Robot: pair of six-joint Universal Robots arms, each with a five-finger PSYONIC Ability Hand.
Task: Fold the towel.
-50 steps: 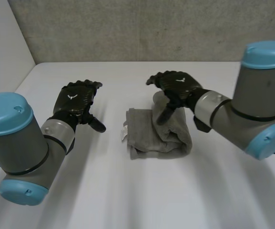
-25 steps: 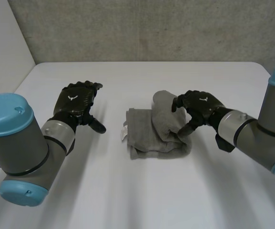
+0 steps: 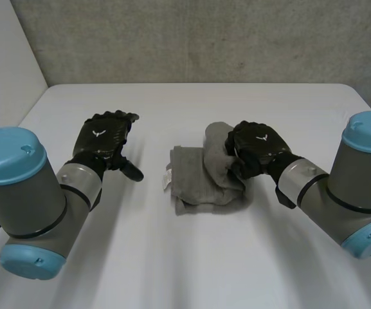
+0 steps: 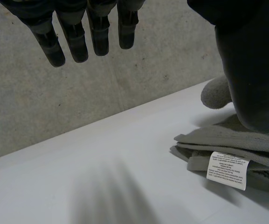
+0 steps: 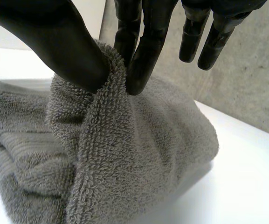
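A grey towel (image 3: 201, 177) lies folded in the middle of the white table (image 3: 191, 257), with a white label (image 3: 168, 179) at its left edge. My right hand (image 3: 253, 149) rests on the towel's right side. Its thumb (image 5: 59, 42) and fingers (image 5: 143, 51) pinch a raised ridge of towel (image 5: 107, 116) between them. My left hand (image 3: 105, 138) hovers above the table to the left of the towel, apart from it, with straight fingers (image 4: 73, 37) and nothing in it. Beside that hand lie the towel (image 4: 237, 140) and its label (image 4: 226, 169).
A grey concrete wall (image 3: 191, 38) rises behind the table's far edge. The table's left edge (image 3: 31, 106) runs along a pale wall.
My right hand moved to the towel's right side, came down and shut on a fold. The left hand has not moved.
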